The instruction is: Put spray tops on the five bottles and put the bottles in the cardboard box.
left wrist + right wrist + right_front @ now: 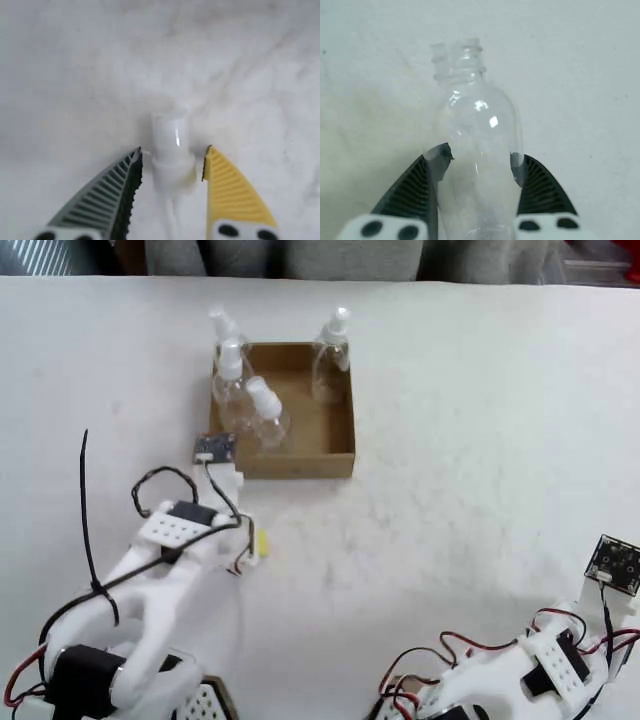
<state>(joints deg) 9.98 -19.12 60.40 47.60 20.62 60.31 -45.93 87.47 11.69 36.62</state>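
Note:
A white spray top (pixel 172 145) lies on the white table between the grey and yellow fingers of my left gripper (pixel 173 150), which is open with a small gap on each side. In the high view this gripper (pixel 252 542) sits low just in front of the cardboard box (pixel 345 455). My right gripper (pixel 480 155) is shut on a clear bottle (pixel 477 130) with a bare threaded neck, held by its body. The right arm (pixel 550 665) is at the table's near right corner. Several capped bottles (pixel 265 412) stand or lean in the box, one (pixel 333 355) at its far right.
One capped bottle (pixel 226 332) stands at the box's far left corner; I cannot tell whether it is inside or just behind. The white table (pixel 470 440) stretches wide to the right of the box. Cables (pixel 85 500) loop over the left arm.

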